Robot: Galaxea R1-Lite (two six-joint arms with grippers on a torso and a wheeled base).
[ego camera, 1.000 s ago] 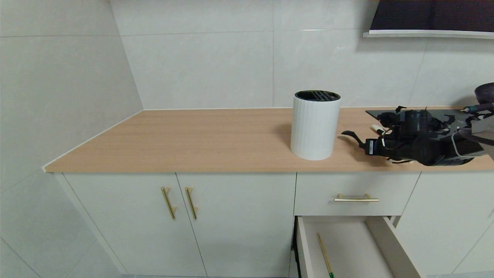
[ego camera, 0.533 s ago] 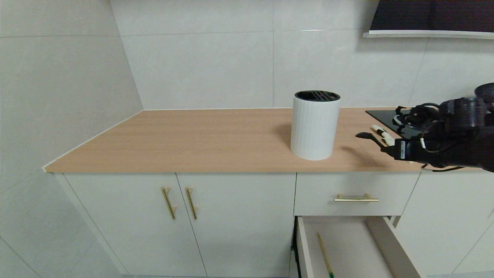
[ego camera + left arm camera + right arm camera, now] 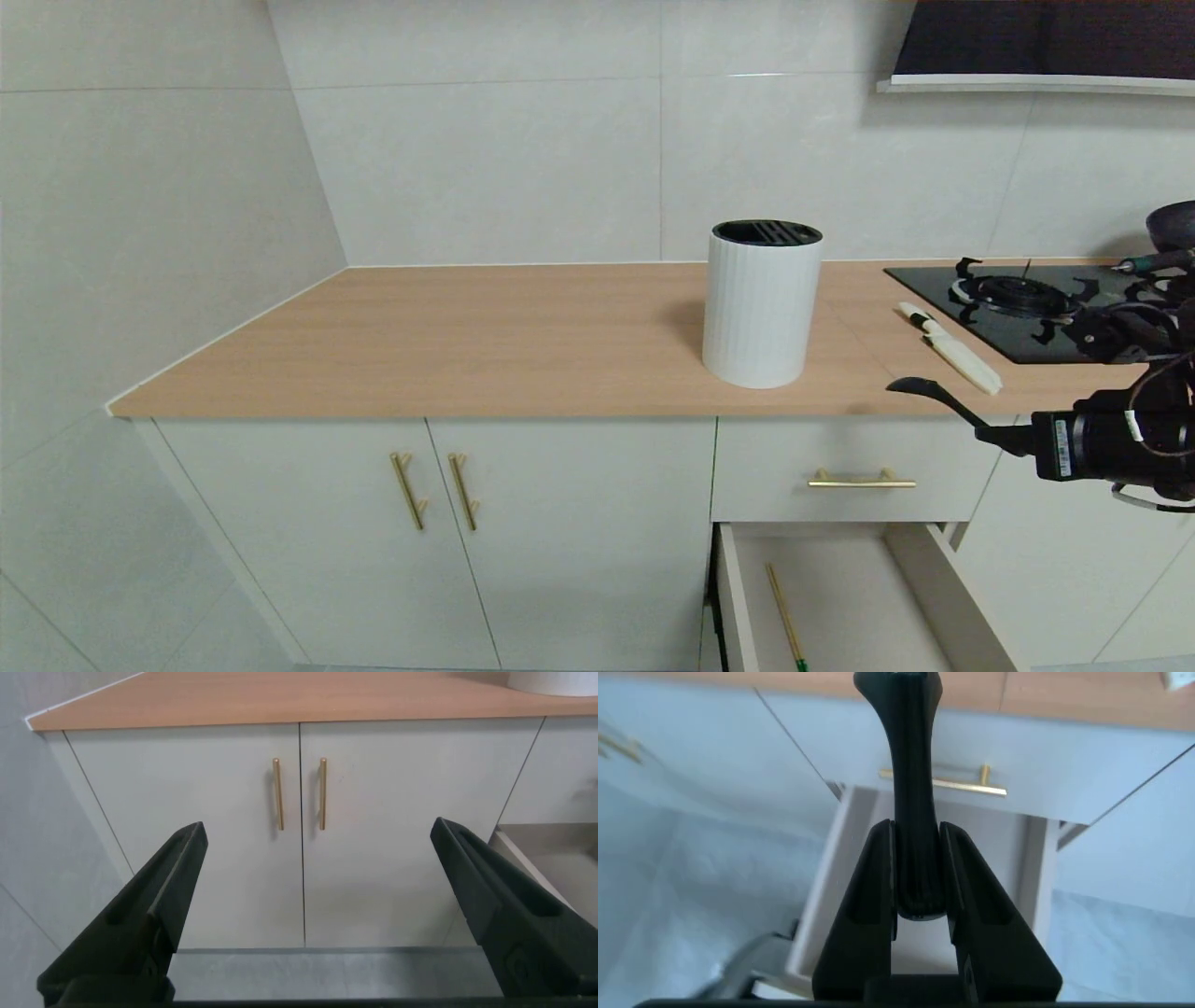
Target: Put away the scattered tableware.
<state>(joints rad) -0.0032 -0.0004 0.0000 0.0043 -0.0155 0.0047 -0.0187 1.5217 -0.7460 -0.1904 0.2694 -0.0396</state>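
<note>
My right gripper point(image 3: 1013, 436) is shut on the handle of a black spoon point(image 3: 920, 392), held level just in front of the counter edge, above the open drawer point(image 3: 920, 579). In the right wrist view the black spoon point(image 3: 910, 756) runs out from between the fingers point(image 3: 868, 887) of the right gripper point(image 3: 918, 882), with the open drawer point(image 3: 1018, 868) below it. A white knife point(image 3: 952, 350) lies on the counter beside the stove. A pair of chopsticks point(image 3: 782, 611) lies in the drawer. My left gripper point(image 3: 318, 835) stands open low down, facing the cabinet doors point(image 3: 374, 831).
A white ribbed utensil holder point(image 3: 763, 303) stands on the wooden counter point(image 3: 485, 345). A black gas stove point(image 3: 1018, 299) with a pan point(image 3: 1172, 229) sits at the far right. The shut drawer with a gold handle point(image 3: 861, 482) is above the open one.
My right gripper has carried the black spoon from over the counter beside the holder toward me, past the counter edge. This uncovered the white knife and the stove.
</note>
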